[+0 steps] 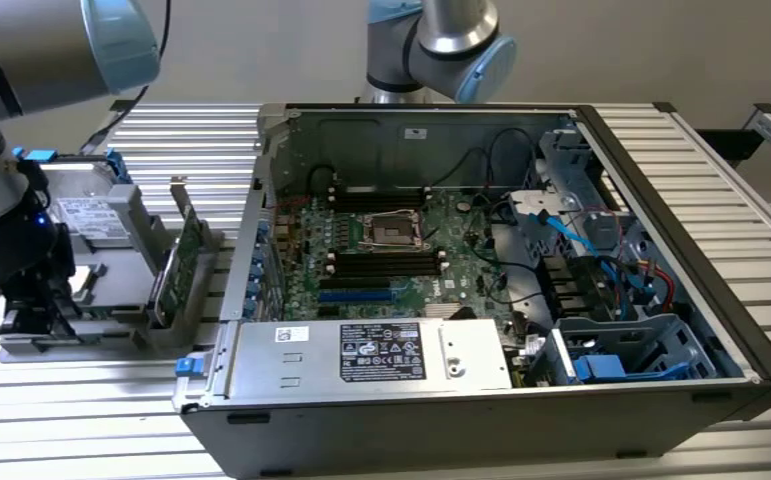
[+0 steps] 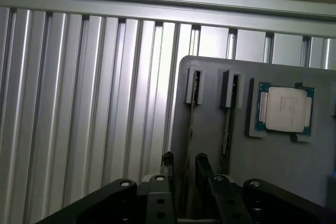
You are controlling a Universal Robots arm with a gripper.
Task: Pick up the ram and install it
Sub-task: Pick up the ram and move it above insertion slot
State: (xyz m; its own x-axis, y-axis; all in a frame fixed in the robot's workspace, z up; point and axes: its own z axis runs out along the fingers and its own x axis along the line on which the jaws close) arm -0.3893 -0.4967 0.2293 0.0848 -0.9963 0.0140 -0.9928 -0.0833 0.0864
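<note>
In the wrist view, two ram sticks stand edge-on in slots of a grey holder: one ram and a second beside it. My gripper is open, its dark fingertips standing either side of the first ram's near end, apart from it. In the exterior view the gripper hangs low over the holder at that view's left, beside the open computer case. The motherboard's black memory slots lie inside the case.
A processor chip sits in a recess of the holder. A green expansion card and a silver hard drive with blue rails stand upright on the holder. Cables and a drive cage crowd the case's right side. The slatted aluminium table surrounds everything.
</note>
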